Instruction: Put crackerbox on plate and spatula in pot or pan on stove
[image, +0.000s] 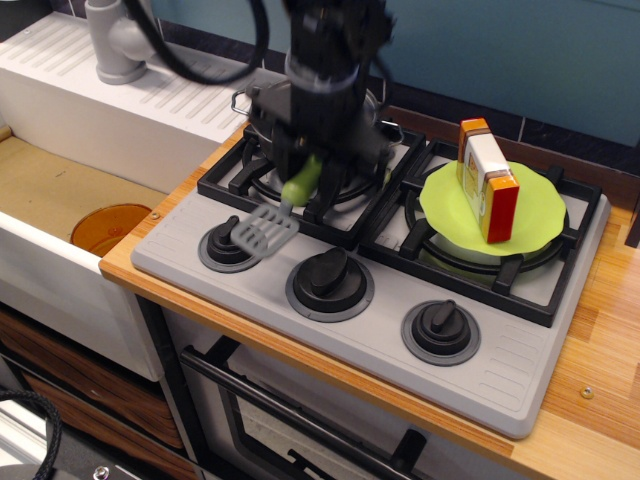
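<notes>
Claw (318, 172) was clamped on the spatula (278, 212) at its lime-green handle, with the grey slotted blade hanging low and tilted toward the front-left, in the air above the left knob (228, 243). We saw the claw sitting over the left burner grate, right in front of the pot (370, 108), which it mostly hid; only the steel rim and both loop handles showed. Spatula was outside the pot. Crackerbox (488, 180) stood on its edge on the green plate (535, 215), which lay on the right burner of the stove (500, 370). Orange dish (108, 227) sat in the sink to the left.
</notes>
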